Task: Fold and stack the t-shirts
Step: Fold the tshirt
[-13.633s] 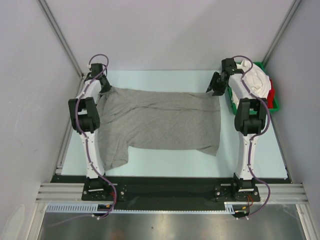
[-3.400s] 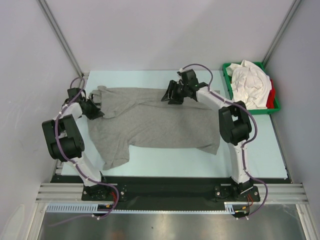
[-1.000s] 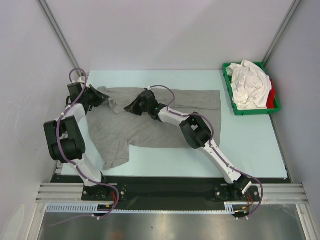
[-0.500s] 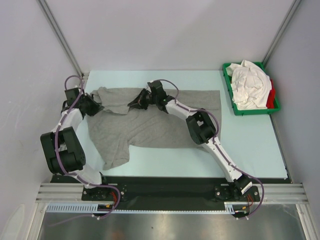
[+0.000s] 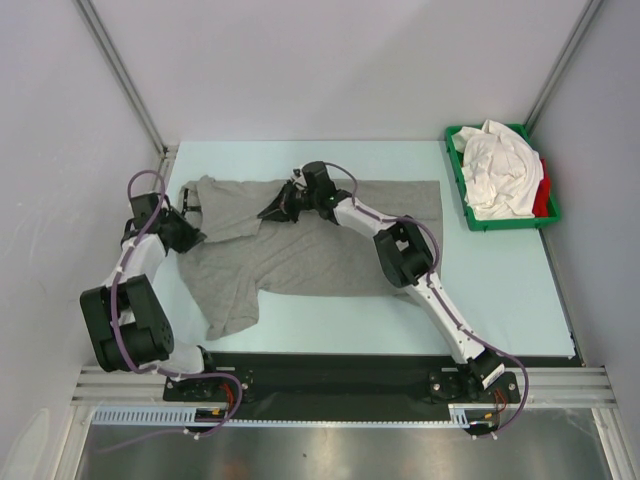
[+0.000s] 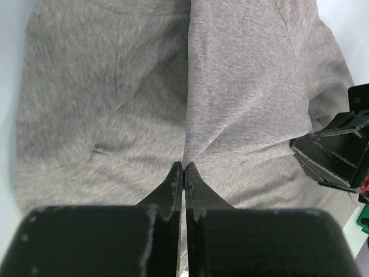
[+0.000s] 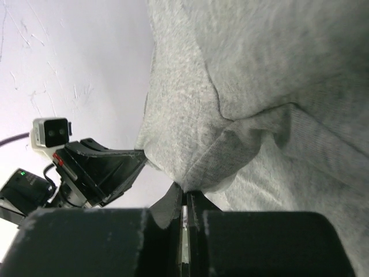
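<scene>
My left claw [image 6: 183,168]: clamped on grey t-shirt [image 5: 315,255]
My right claw [image 7: 184,194]: pinching bunched fold of it
Green tray [image 5: 457,182]: white t-shirts [image 5: 498,168] heaped

A grey t-shirt [image 5: 300,250] on the tabletop [image 5: 500,280]
Mostly flat, far-left edge rumpled; white t-shirts [image 5: 498,175] and red t-shirt [image 5: 543,196] heaped far right.

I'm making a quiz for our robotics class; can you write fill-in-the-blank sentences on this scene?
The t-shirt spread on the table is ___.
The white t-shirts lie in a ___ tray.
The left tool and right tool both have their jaws ___.
Missing: grey; green; shut.
</scene>
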